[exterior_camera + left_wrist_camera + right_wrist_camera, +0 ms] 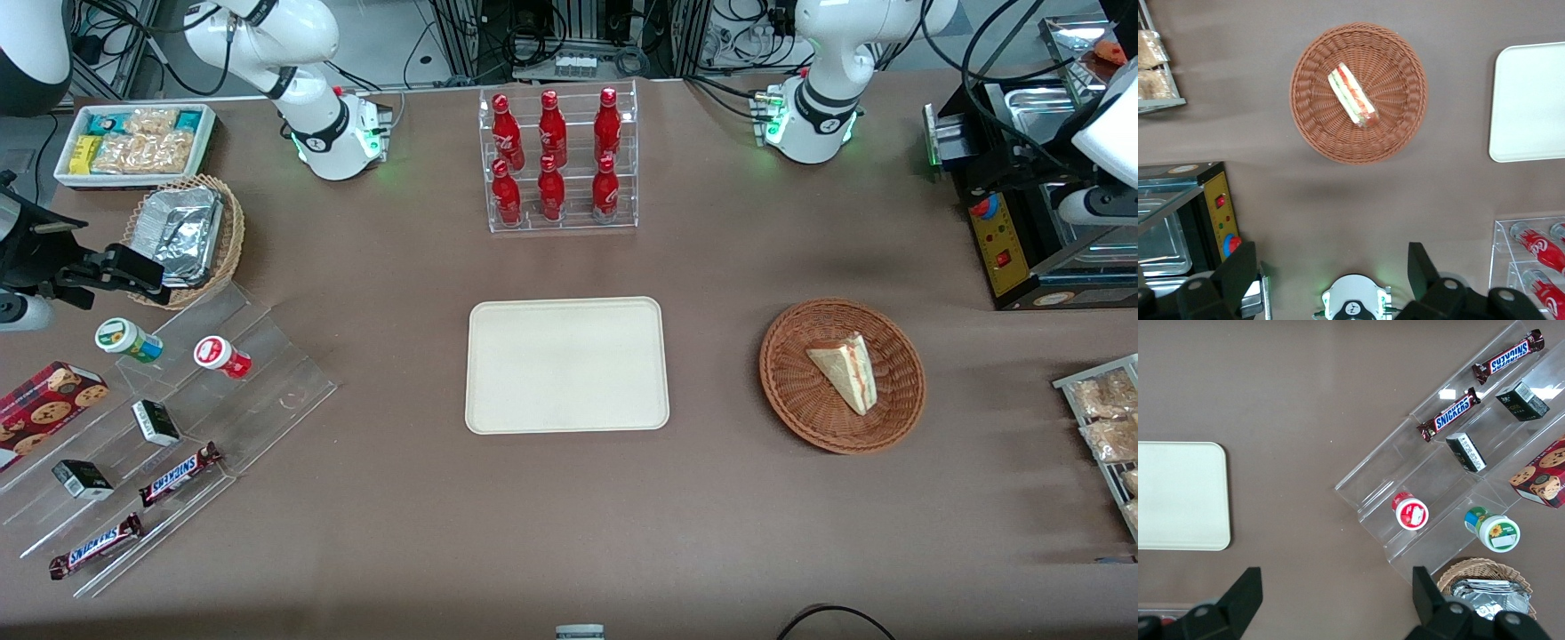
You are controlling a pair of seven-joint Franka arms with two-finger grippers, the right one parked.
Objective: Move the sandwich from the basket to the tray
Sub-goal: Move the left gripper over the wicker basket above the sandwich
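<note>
The sandwich (845,373) (1353,95), a white bread wedge with red and green filling, lies in the round reddish-brown basket (791,400) (1311,120). The cream tray (566,364) (1531,100) (1178,493) lies flat beside the basket, toward the parked arm's end, with nothing on it. My left gripper (1330,270) hangs high above the table, over the working arm's base and farther from the front camera than the basket. It is open, its fingers (1238,273) spread wide with nothing between them.
An acrylic rack of red bottles (558,160) stands farther back than the tray. A black appliance with a yellow panel (1022,222) and a wire rack of snack packets (1107,427) sit at the working arm's end. Stepped acrylic shelves with snacks (151,418) occupy the parked arm's end.
</note>
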